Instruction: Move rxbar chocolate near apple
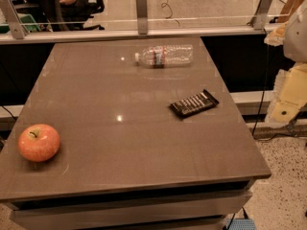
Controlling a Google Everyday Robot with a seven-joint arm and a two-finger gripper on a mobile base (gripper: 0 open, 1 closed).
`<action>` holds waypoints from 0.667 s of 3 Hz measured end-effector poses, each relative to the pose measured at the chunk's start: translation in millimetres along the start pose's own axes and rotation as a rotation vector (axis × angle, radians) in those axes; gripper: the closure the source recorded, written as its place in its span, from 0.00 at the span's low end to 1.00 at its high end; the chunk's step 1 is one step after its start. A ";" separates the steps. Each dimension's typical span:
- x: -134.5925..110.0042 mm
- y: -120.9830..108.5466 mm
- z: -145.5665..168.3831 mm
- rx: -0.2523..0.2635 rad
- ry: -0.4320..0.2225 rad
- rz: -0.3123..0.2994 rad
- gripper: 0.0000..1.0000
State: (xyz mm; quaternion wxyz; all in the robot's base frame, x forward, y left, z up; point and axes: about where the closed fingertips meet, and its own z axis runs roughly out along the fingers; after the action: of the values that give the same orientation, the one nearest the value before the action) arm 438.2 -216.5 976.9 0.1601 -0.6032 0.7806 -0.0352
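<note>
lying well apart on the brown counter [120, 80] are the flat black rxbar chocolate [194, 103] and the round red-orange apple [39, 142]. the tool is in view at the right edge, but whether it is open or closed cannot be told.

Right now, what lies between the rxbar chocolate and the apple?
Camera view: bare table from rxbar chocolate to apple; water bottle lies farther back, claw beyond the table's right edge.

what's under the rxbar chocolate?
The rxbar chocolate lies flat on the brown table; the spot it covers is hidden. Nothing pokes out around it. The gripper is in view at the right edge.
</note>
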 end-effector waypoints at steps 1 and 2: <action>-1.1 -1.2 -1.1 0.007 -0.007 -0.001 0.00; -10.8 -14.8 12.7 -0.011 -0.094 -0.001 0.00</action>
State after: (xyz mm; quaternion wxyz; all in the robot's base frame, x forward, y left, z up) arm 458.1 -208.5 970.7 0.1933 -0.6054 0.7721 -0.0028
